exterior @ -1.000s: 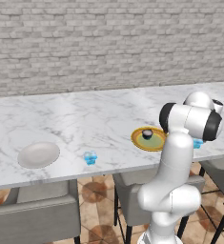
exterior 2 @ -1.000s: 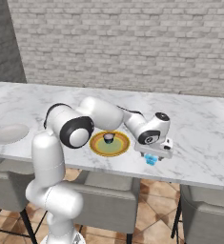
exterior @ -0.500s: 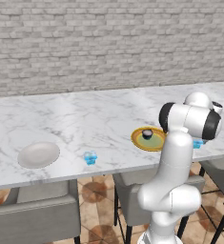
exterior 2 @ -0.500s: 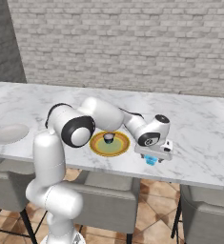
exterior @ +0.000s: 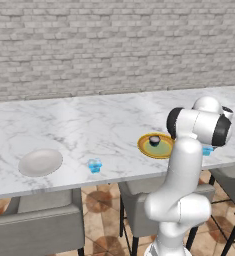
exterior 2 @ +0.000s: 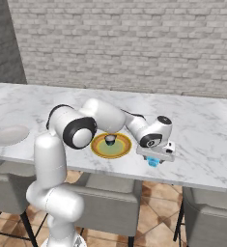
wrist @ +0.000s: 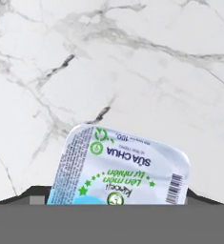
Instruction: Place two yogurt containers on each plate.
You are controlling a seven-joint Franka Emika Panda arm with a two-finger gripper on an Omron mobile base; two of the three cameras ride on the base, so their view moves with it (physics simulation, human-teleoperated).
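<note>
My gripper is down at the counter's front edge, right of the yellow-rimmed green plate. A light blue yogurt container with a printed foil lid sits between the fingertips, which touch both of its sides. On that plate stands a black yogurt container with a white top. Another light blue yogurt container stands alone on the marble near the off-white plate, which holds nothing.
The long marble counter runs along a grey brick wall. Grey chairs are tucked under the front edge. The held cup sits very near that edge.
The hand has settled lower over the light blue cup and its jaws have narrowed onto the cup's sides. Plates and the other cups have not moved.
</note>
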